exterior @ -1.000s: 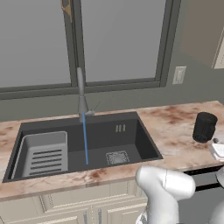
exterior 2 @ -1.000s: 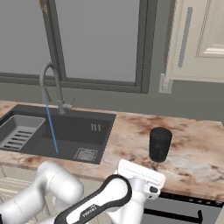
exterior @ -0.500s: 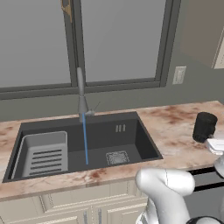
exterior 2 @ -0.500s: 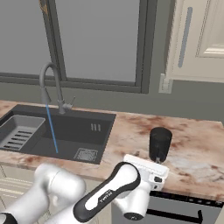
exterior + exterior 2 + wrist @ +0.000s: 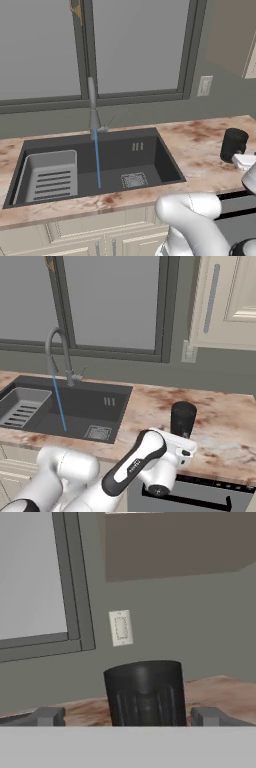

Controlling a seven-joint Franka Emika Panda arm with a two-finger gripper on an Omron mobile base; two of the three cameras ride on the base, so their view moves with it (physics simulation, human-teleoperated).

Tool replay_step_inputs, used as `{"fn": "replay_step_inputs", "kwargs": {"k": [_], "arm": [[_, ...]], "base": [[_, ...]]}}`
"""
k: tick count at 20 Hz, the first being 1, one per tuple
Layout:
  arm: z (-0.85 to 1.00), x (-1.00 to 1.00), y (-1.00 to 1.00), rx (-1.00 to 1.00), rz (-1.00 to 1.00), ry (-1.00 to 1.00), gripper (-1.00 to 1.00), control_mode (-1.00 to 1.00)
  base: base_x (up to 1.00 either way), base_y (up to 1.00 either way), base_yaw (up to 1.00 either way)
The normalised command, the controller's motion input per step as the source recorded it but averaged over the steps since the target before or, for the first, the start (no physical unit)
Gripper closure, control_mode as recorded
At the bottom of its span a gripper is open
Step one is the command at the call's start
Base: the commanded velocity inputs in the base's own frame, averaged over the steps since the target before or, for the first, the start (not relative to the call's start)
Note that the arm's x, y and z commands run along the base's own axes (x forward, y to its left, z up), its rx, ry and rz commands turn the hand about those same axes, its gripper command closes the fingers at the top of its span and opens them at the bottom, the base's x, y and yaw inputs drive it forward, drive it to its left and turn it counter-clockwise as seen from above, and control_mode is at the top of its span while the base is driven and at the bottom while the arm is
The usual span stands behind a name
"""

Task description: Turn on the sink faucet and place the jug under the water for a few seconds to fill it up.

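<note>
The tool (image 5: 128, 717) is spread wide, its two fingertips (image 5: 49, 716) standing on either side of the jug (image 5: 145, 693), apart from its ribbed wall. The jug stands upright on the desk (image 5: 220, 426), straight ahead of the tool and centred between the tips. The white arm (image 5: 145, 461) reaches low and forward over the desk's front edge, hand level. Well to the tool's left, water (image 5: 97, 157) falls from the sink faucet (image 5: 92, 107) into the sink (image 5: 115, 160).
</note>
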Motion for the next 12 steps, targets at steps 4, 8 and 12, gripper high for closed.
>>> {"fn": "replay_step_inputs", "kwargs": {"k": [4,8,12], "arm": [[-0.18,0.23,-0.21,0.00,0.00,0.07,-1.00,-1.00],[-0.19,0.25,-0.24,0.00,0.00,0.06,-1.00,-1.00],[-0.20,0.22,-0.20,0.00,0.00,0.05,-1.00,-1.00]], "base": [[0.00,0.00,0.00],[0.00,0.00,0.00],[0.00,0.00,0.00]]}}
